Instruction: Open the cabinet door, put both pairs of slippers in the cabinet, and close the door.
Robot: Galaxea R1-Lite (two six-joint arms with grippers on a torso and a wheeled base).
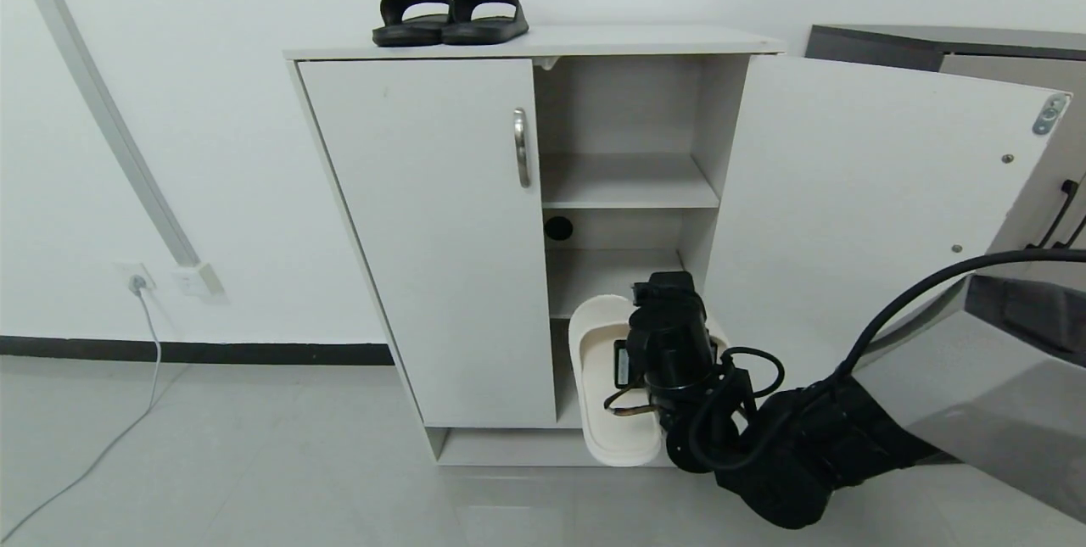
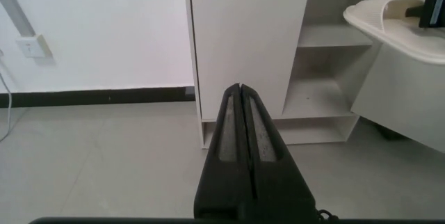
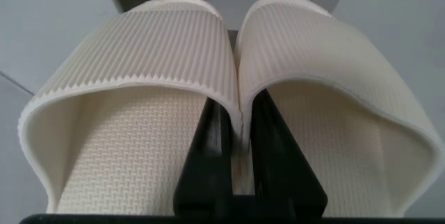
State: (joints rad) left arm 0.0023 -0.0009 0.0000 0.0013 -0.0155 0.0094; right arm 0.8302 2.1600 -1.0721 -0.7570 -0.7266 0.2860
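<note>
My right gripper (image 1: 649,318) is shut on a pair of cream slippers (image 1: 607,386), pinching their two inner edges together (image 3: 240,109). It holds them in the air in front of the open right half of the white cabinet (image 1: 624,182), level with the lower shelves. The cabinet's right door (image 1: 857,191) is swung wide open; the left door (image 1: 441,233) is closed. A pair of black slippers (image 1: 450,14) rests on the cabinet top. My left gripper (image 2: 240,113) is shut with nothing in it, low above the floor facing the cabinet (image 2: 250,43). The cream slippers (image 2: 396,22) show there too.
A grey cabinet (image 1: 976,47) stands to the right, behind the open door. A wall socket with a cable (image 1: 136,284) is on the left wall. Grey floor tiles (image 1: 254,479) spread in front of the cabinet.
</note>
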